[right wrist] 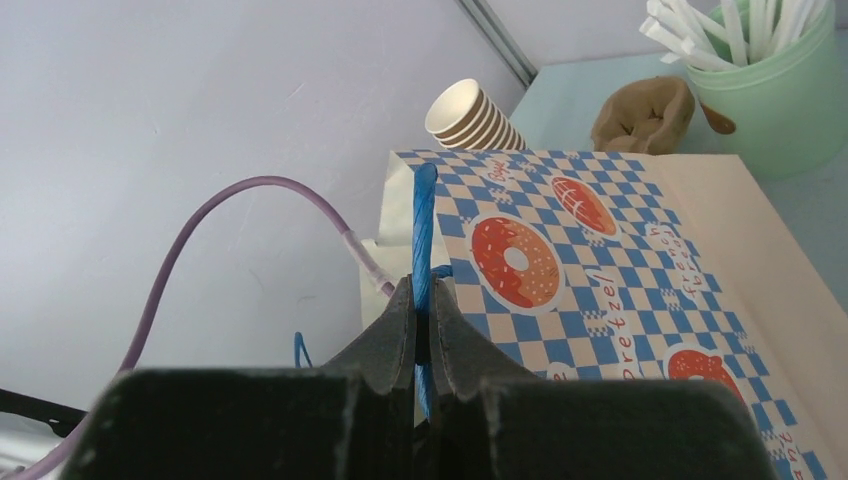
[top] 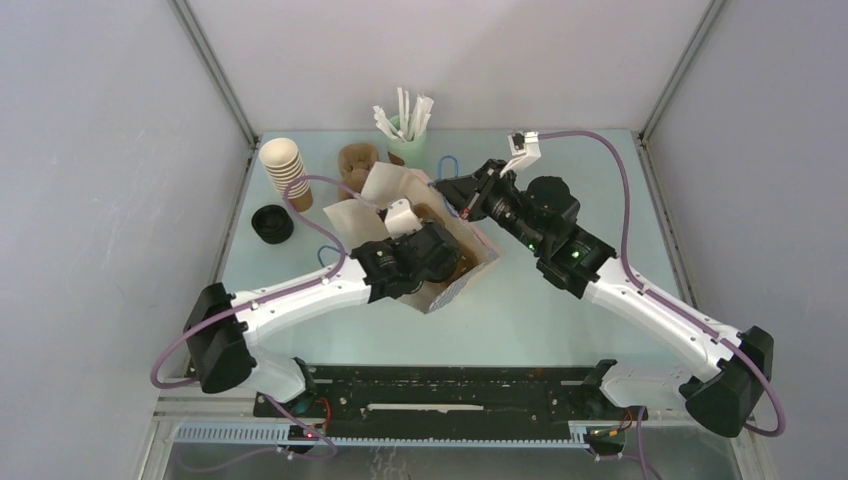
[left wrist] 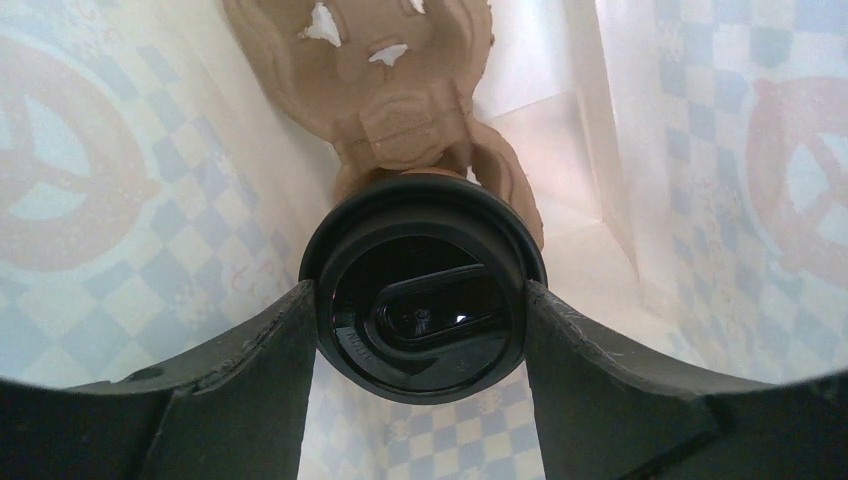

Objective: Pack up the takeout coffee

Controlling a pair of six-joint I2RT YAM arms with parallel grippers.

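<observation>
Inside the paper bag (right wrist: 600, 260), the takeout coffee (left wrist: 420, 255) sits between the fingers of the left gripper (left wrist: 423, 305). The gripper is clamped on it from both sides, at about the rim of the black lid. The lid faces the wrist camera. Beyond the cup, deeper in the bag, lies a brown pulp carrier (left wrist: 400, 110). Whether the cup touches a pocket of it I cannot tell, as the lid hides the contact.

The right gripper (right wrist: 424, 325) is pinched together on the blue handle (right wrist: 424, 220) of the bag & holds that side up, so the mouth is open. At the far-left part of the table (top: 560, 300) stand a stack of lidless cups (top: 285, 170) and a loose black lid (top: 271, 222), both apart from the bag.

Step in hand, as I judge: lowering the coffee into the bag, i.e. the placing itself, prob. near its end. The next move calls for going straight down until the cup sits upright in a carrier pocket, then opening the left fingers w/o tipping it. The right gripper should hold the handle up meanwhile.
</observation>
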